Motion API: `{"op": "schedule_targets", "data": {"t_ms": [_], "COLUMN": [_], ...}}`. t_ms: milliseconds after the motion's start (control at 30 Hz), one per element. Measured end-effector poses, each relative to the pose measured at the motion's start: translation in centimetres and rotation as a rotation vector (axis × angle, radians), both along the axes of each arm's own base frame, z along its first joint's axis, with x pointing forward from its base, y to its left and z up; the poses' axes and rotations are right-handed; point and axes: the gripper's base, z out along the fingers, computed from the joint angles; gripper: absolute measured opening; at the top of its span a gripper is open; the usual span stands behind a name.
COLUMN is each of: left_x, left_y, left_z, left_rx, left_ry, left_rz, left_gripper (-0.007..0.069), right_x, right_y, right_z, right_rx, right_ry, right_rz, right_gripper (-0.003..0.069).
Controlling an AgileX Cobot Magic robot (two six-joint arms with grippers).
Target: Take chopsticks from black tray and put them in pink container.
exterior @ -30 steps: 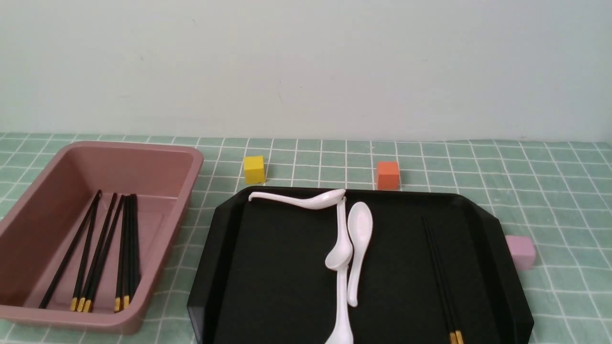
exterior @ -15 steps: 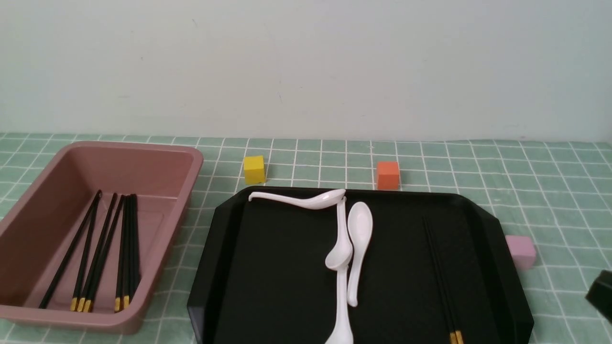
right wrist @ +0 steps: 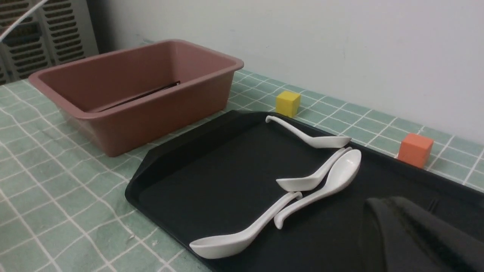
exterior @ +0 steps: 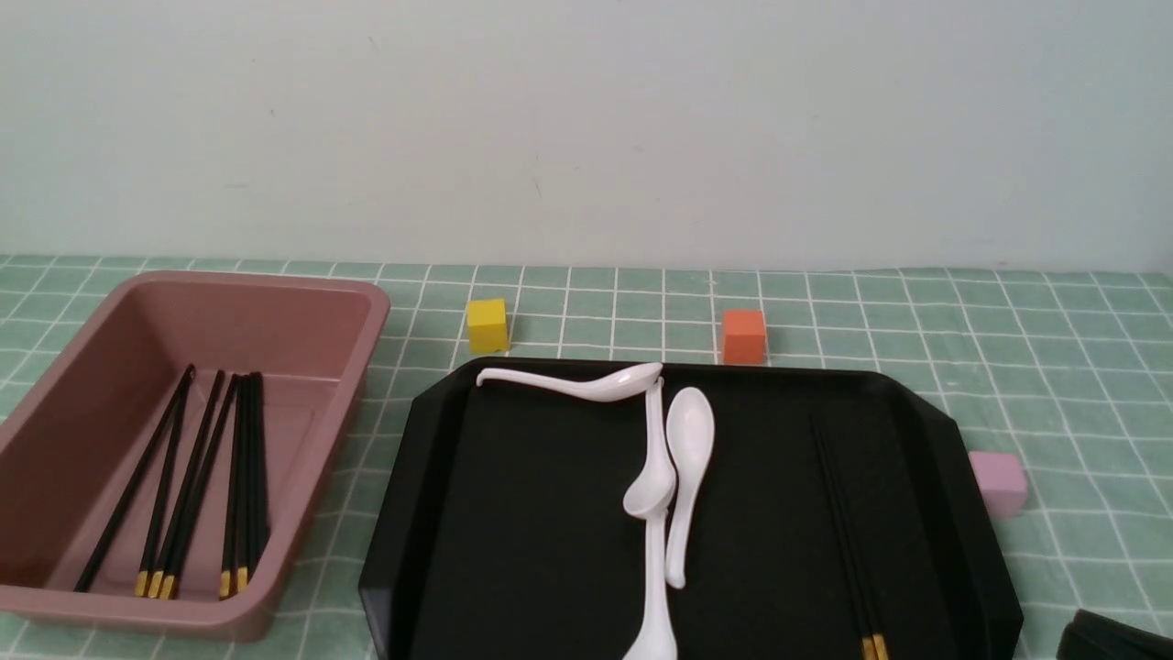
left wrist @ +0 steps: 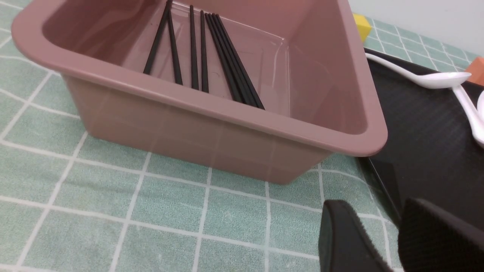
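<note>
Glossy tray (exterior: 531, 532), slim chopsticks (exterior: 845, 532) — plastic tub (exterior: 247, 330)

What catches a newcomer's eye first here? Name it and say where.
The glossy black tray fills the centre front, with four white spoons clustered across its middle. To its left stands the pink container, a bundle of chopsticks lying on its floor; one more pair rests near the tray's right edge.
</note>
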Motion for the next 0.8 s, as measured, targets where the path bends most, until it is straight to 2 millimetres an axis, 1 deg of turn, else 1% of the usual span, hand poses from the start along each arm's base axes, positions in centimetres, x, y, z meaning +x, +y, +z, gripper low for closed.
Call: {"op": "schedule_targets", "data": {"t_ms": [267,333,367,500,567,600,633,667,733,800], "left_x": [0.0,0.0,0.0,0.0,0.0,0.0,0.0,0.0,0.0,0.0], "left_y": [0.0,0.0,0.0,0.0,0.0,0.0,0.0,0.0,0.0,0.0], "left_z": [0.0,0.0,0.0,0.0,0.0,0.0,0.0,0.0,0.0,0.0], "left_rx": [0.000,0.000,0.000,0.000,0.000,0.000,0.000,0.000,0.000,0.000], "left_ry": [0.000,0.000,0.000,0.000,0.000,0.000,0.000,0.000,0.000,0.000], "left_rz": [0.000,0.000,0.000,0.000,0.000,0.000,0.000,0.000,0.000,0.000], "left_gripper": [0.0239,0.0239,0.0239,0.0239,0.0239,0.0239,0.0239,0.0239,0.0239,0.0239], "right_x": [-0.1,-0.4,-0.5,-0.5,-0.5,-0.5,-0.6,-0.6,-0.8,-0.9], "right_y": [-0.1,-0.4,-0.7,-1.6,-2.4,-2.6,-3.1,-3.1,-3.7,-3.9], "right_z": [-0.3,-0.7,-1.4,-3.2,-4.5,-4.8,-5.5,-5.5,-5.8,-5.8], "right_rx": [-0.012,-0.006,-0.007,-0.005,-0.001,0.003,0.009,0.012,0.027,0.036], "right_ry": [0.018,0.011,0.010,0.033,0.061,0.071,0.096,0.094,0.117,0.117], "right_rz": [-0.004,-0.015,-0.035,-0.142,-0.246,-0.283,-0.354,-0.362,-0.453,-0.485], "right_gripper": [0.0021,0.0023,0.0024,0.0027,0.0029,0.0031,0.0033,0.0034,0.0036,0.0038]}}
